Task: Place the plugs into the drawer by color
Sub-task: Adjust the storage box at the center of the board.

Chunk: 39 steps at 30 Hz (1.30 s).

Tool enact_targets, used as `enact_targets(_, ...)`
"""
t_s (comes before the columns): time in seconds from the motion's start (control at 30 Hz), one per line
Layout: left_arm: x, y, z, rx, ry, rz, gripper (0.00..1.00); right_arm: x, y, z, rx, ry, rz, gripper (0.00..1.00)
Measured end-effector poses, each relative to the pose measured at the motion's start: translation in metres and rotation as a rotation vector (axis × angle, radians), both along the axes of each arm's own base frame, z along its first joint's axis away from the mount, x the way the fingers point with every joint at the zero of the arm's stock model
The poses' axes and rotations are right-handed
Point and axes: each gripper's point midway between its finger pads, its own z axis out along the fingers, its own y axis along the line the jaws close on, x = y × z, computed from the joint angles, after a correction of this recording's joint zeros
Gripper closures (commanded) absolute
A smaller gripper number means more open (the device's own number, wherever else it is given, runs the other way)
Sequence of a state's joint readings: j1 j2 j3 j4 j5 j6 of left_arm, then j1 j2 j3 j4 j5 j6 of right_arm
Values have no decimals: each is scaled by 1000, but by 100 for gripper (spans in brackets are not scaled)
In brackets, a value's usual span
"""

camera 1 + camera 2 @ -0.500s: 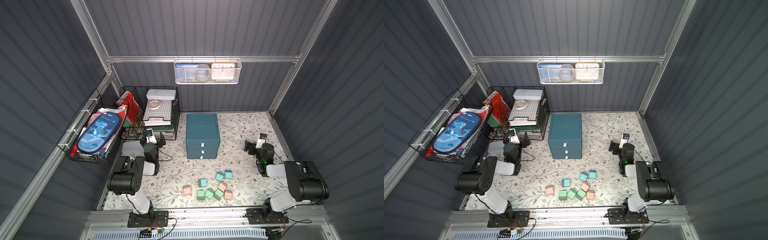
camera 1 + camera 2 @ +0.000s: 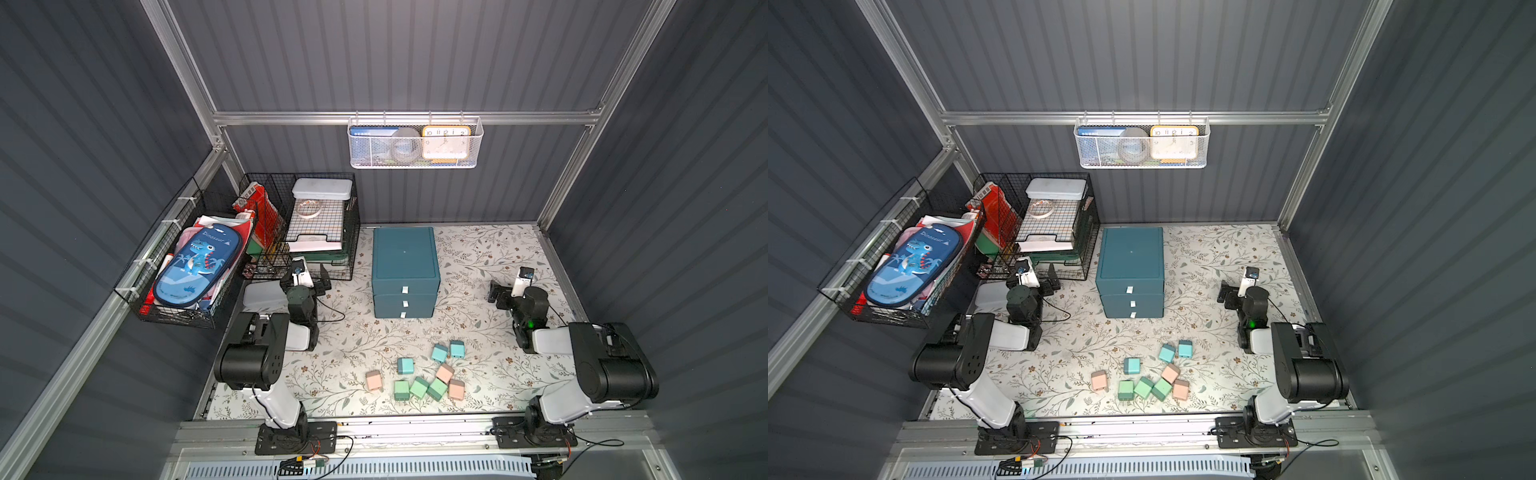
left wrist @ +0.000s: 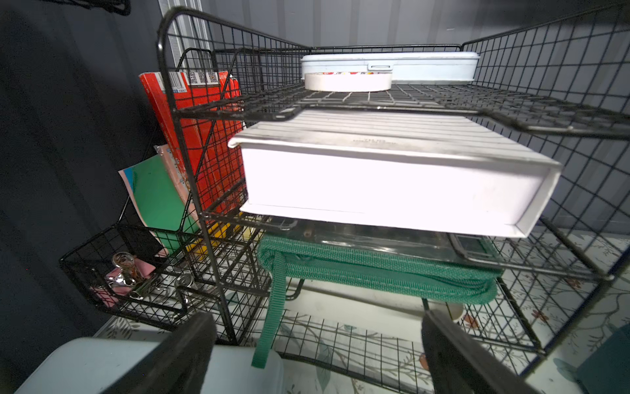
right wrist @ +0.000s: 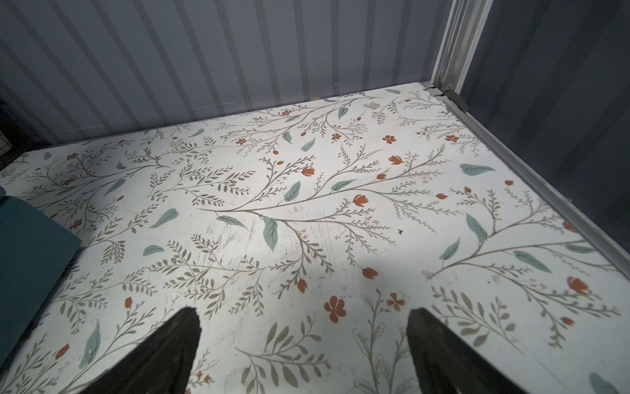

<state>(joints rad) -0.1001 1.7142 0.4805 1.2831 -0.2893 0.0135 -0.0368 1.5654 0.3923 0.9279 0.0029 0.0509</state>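
Pastel plugs scattered; drawer closed

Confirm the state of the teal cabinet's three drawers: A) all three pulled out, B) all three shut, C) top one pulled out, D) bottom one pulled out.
B: in a top view the drawer shows three flush fronts, its white tabs in line, and the plugs lie on the mat in front of it.
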Motion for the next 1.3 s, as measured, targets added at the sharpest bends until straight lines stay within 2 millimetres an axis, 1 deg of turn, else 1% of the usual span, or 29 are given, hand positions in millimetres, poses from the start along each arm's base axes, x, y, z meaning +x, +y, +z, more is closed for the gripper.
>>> enact_targets(0.3, 0, 0, 0, 0, 0, 3, 1, 0, 0, 0, -1, 0, -2, 1)
enact_targets(0.4, 0, 6, -1, 2, 31, 61, 1, -4, -3, 3, -30, 15, -50, 1)
enact_targets(0.43, 4, 5, 3, 2, 56, 78, 1, -7, -1, 7, -41, 35, -60, 1)
enact_targets(0.47, 7, 5, 11, -2, 59, 89, 1, -8, 1, 16, -44, 45, -70, 1)
enact_targets(0.5, 12, 3, 27, -13, 51, 101, 1, -6, 6, 37, -37, 44, -75, 1)
enact_targets(0.53, 16, -1, 48, -32, 36, 107, 1, -1, 12, 62, -22, 29, -73, 1)
enact_targets(0.57, 19, -5, 66, -56, 22, 104, 1, 3, 20, 90, -1, -4, -65, 1)
enact_targets(0.6, 24, -11, 88, -86, 14, 93, 1, 5, 31, 124, 26, -46, -45, 1)
enact_targets(0.63, 29, -19, 112, -120, 9, 73, 1, 4, 45, 156, 55, -87, -14, 1)
enact_targets(0.7, 37, -36, 145, -179, 25, 25, 1, -6, 72, 203, 120, -140, 63, 1)
enact_targets(0.73, 38, -46, 155, -206, 46, -8, 1, -15, 87, 220, 159, -151, 114, 1)
enact_targets(0.77, 37, -54, 160, -226, 74, -41, 1, -22, 98, 229, 192, -146, 158, 1)
enact_targets(0.8, 33, -65, 160, -244, 113, -85, 1, -30, 110, 234, 230, -126, 205, 1)
enact_targets(0.87, 19, -85, 150, -272, 207, -177, 1, -42, 127, 229, 289, -61, 273, 1)
enact_targets(0.93, 0, -107, 137, -303, 306, -279, 1, -51, 145, 216, 334, 30, 331, 1)
enact_targets(0.97, -9, -119, 133, -320, 350, -337, 1, -57, 157, 206, 355, 87, 369, 1)
enact_targets(1.1, -47, -160, 129, -394, 474, -560, 1, -79, 197, 176, 419, 260, 503, 5)
enact_targets(1.2, -66, -181, 129, -440, 533, -696, 1, -85, 214, 162, 453, 340, 566, 6)
enact_targets(1.3, -80, -193, 122, -473, 590, -785, 1, -83, 226, 151, 478, 400, 600, 8)
